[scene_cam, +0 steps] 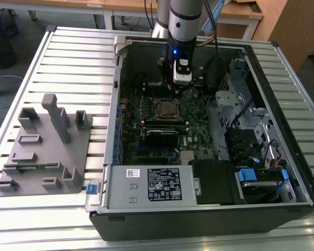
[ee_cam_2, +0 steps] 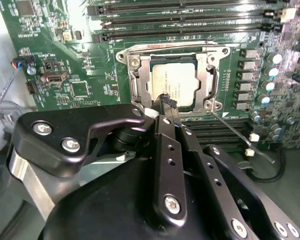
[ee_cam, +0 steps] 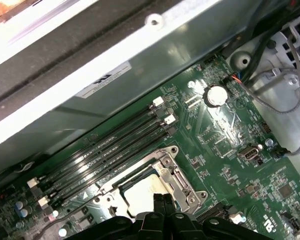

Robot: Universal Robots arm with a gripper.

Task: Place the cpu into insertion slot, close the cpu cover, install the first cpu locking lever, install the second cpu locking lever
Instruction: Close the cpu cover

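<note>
Cpu [ee_cam_2: 174, 84] sits flat in the insertion slot [ee_cam_2: 175, 48] on the green motherboard [ee_cam_2: 75, 65]. The cpu cover [ee_cam_2: 141, 75], a thin silver plate, lies down around its dull metal top. Long black memory slots [ee_cam_2: 190, 10] run beside the socket. A thin wire lever [ee_cam_2: 237, 135] angles away from one socket corner. The gripper [ee_cam_2: 167, 101] hangs just over the socket edge, black fingers pressed together with nothing between them. The open computer case [scene_cam: 303, 172] holds the board and a white-labelled power supply box [scene_cam: 146, 185]. A grey fixture [scene_cam: 47, 146] lies outside on the slatted table [scene_cam: 78, 57].
</note>
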